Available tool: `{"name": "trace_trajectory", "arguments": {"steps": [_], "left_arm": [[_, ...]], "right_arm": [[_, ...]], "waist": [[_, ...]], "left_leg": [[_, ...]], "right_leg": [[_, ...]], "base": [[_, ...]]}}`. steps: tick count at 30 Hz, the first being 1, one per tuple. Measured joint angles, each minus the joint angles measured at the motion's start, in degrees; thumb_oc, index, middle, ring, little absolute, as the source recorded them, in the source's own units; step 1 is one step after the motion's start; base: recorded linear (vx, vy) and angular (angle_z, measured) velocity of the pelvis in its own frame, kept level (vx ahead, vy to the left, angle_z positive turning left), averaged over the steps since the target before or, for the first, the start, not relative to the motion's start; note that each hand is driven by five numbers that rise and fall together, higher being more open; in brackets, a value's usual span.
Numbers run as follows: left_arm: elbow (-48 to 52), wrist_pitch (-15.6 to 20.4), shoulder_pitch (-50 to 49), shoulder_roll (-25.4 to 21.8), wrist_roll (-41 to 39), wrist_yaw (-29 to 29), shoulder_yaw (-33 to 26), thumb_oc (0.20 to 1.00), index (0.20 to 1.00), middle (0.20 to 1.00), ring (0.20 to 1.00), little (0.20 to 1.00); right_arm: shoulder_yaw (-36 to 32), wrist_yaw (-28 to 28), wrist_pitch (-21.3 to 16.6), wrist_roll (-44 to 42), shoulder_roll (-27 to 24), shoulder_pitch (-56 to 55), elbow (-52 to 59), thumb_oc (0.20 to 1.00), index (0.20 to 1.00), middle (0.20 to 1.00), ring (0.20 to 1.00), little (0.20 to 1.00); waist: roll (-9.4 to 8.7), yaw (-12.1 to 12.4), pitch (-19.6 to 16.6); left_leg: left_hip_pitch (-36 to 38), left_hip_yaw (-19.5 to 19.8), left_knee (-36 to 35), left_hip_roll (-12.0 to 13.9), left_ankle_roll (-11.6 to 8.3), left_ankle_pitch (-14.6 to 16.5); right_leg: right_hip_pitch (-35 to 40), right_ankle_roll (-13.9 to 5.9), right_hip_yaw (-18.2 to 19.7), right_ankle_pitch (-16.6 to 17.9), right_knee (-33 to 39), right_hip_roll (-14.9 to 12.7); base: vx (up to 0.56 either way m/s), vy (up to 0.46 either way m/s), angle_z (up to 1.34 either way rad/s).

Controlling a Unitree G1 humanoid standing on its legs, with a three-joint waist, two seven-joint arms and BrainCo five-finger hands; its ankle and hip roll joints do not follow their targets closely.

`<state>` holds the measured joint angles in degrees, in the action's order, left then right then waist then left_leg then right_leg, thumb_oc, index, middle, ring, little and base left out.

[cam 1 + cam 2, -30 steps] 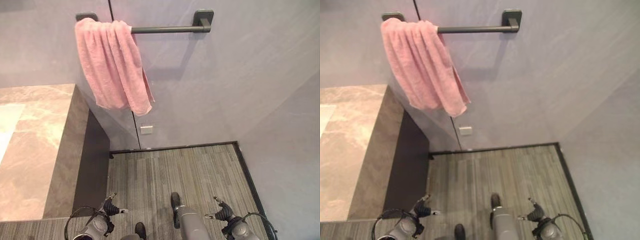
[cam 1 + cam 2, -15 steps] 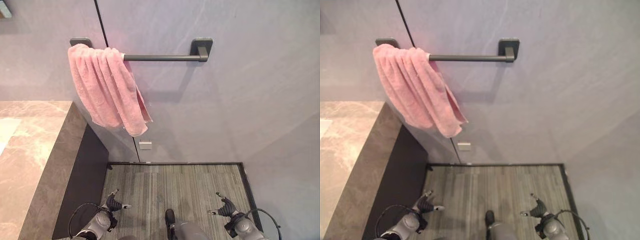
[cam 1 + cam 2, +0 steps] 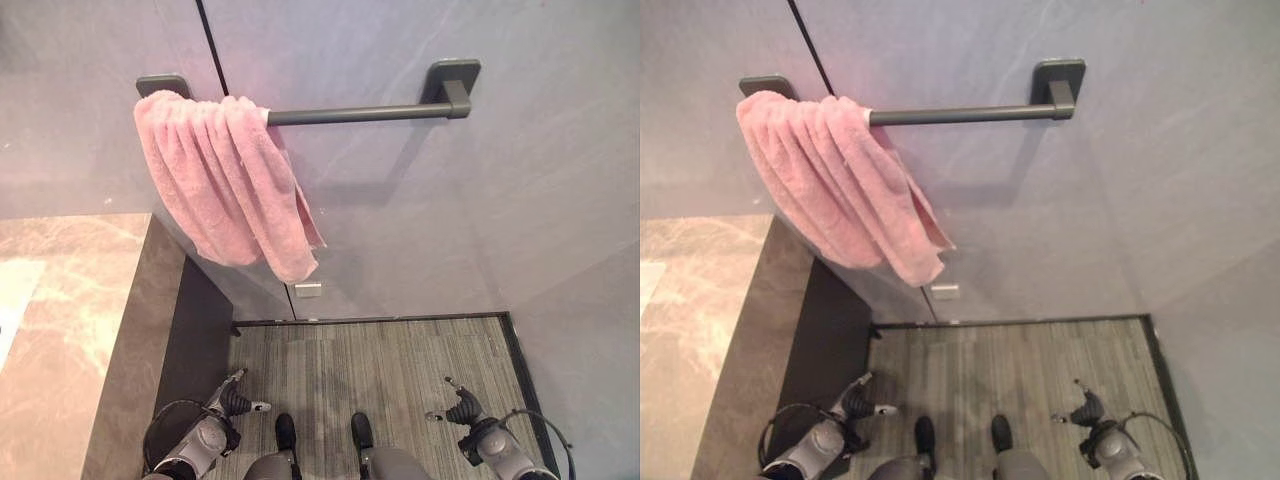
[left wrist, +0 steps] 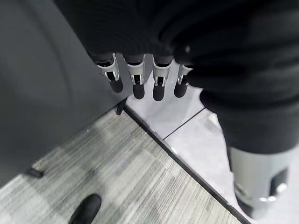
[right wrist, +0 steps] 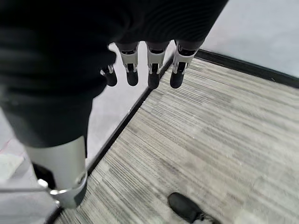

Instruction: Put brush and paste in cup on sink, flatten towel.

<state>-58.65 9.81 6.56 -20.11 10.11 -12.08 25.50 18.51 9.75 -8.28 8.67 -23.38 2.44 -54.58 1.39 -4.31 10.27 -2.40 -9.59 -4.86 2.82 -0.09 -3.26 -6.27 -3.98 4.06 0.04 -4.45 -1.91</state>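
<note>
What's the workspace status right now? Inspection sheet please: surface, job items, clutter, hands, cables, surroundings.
Surface: marble counter at the robot's left, with a dark side panel; the part in view is bare.
Job's things: pink towel hangs bunched at the left end of the dark towel bar, not flattened. Brush, paste, cup: nothing seen.
Clutter: nothing seen.
Hands: left hand and right hand hang low over the floor, fingers relaxed, holding nothing.
Cables: nothing seen apart from the robot's own.
Surroundings: grey wall with a small white plate low on it; grey striped floor with dark skirting.
</note>
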Motion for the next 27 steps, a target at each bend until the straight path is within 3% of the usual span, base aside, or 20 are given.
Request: {"name": "trace_trajectory", "arguments": {"steps": [2,5,8,9,12,17,21,27], "left_arm": [[0.1,0.0,0.0,-0.7,0.0,0.1,0.1,1.0,1.0,1.0,1.0,1.0],[1.0,0.0,-0.9,-2.4,0.5,0.1,0.3,1.0,1.0,1.0,1.0,1.0],[4.3,0.2,-2.4,-3.3,1.9,0.8,0.6,1.0,1.0,1.0,1.0,1.0],[5.3,0.2,-3.5,-3.4,1.8,1.2,0.5,1.0,1.0,1.0,1.0,1.0],[12.2,1.1,-9.1,-4.1,1.7,3.6,0.3,1.0,1.0,1.0,1.0,1.0],[21.3,1.3,-11.8,-5.1,1.4,7.7,0.4,1.0,1.0,1.0,1.0,1.0],[38.9,2.0,-14.3,-14.8,1.0,12.9,1.7,1.0,1.0,1.0,1.0,1.0],[62.6,2.0,-18.2,-29.2,-7.3,18.2,-5.5,1.0,1.0,1.0,1.0,1.0]], "right_arm": [[0.1,0.0,-0.1,0.0,0.1,-0.1,1.8,1.0,1.0,1.0,1.0,1.0],[0.2,0.0,-0.4,0.1,1.1,0.3,5.6,1.0,1.0,1.0,1.0,1.0],[0.2,0.1,-0.5,0.1,1.4,-0.7,6.5,1.0,1.0,1.0,1.0,1.0],[0.1,0.1,-0.5,0.1,1.5,-1.2,6.5,1.0,1.0,1.0,1.0,1.0],[-2.0,0.1,-0.5,0.1,-0.2,-3.3,8.8,1.0,1.0,1.0,1.0,1.0],[-2.4,-0.1,-0.4,-0.2,-3.0,-4.0,9.2,1.0,1.0,1.0,1.0,1.0],[-3.5,-0.5,-0.5,-2.3,-2.9,-3.9,9.2,1.0,1.0,1.0,1.0,1.0],[-3.7,-1.9,-0.4,-3.9,-3.2,-4.1,7.1,1.0,1.0,1.0,1.0,1.0]], "waist": [[-0.26,-0.2,0.2],[-1.22,0.4,0.2],[-2.82,0.5,-0.7],[-2.78,0.4,-1.1],[-0.55,0.2,-2.3],[0.9,0.3,-3.2],[0.66,0.4,-3.8],[1.71,1.0,-5.2]], "left_leg": [[0.5,-1.0,0.3,-0.8,1.01,0.8],[1.4,-4.1,-0.3,-0.9,1.14,1.3],[2.4,-3.6,-0.3,-1.9,0.5,1.7],[2.8,-3.5,-0.3,-1.8,0.18,1.9],[3.3,-3.0,-0.3,0.2,-1.08,2.1],[3.3,-1.2,-0.3,2.2,-2.06,1.6],[2.3,0.9,-0.3,2.7,-3.15,1.1],[0.9,4.3,-0.3,2.6,-3.98,0.5]], "right_leg": [[-2.2,-1.19,-0.3,-1.4,-4.3,-0.7],[-3.4,-1.53,-7.1,-1.9,-2.5,-3.5],[-0.6,-3.79,-5.8,0.8,1.6,-7.3],[0.9,-4.16,-5.8,1.0,3.3,-7.1],[4.7,-2.87,-6.4,3.6,9.4,-5.1],[5.4,-2.12,-7.9,3.4,9.5,-3.2],[5.4,-1.48,-9.7,3.0,9.9,-2.7],[6.0,-1.38,-12.9,2.9,9.9,-2.9]], "base": [[0.06,0.09,-0.31],[0.07,-0.05,-0.4],[0.09,-0.049,0.04],[0.09,-0.074,-0.04],[0.06,-0.083,0.0],[0.03,-0.069,0.12],[0.01,-0.036,0.23],[-0.01,-0.012,0.26]]}}
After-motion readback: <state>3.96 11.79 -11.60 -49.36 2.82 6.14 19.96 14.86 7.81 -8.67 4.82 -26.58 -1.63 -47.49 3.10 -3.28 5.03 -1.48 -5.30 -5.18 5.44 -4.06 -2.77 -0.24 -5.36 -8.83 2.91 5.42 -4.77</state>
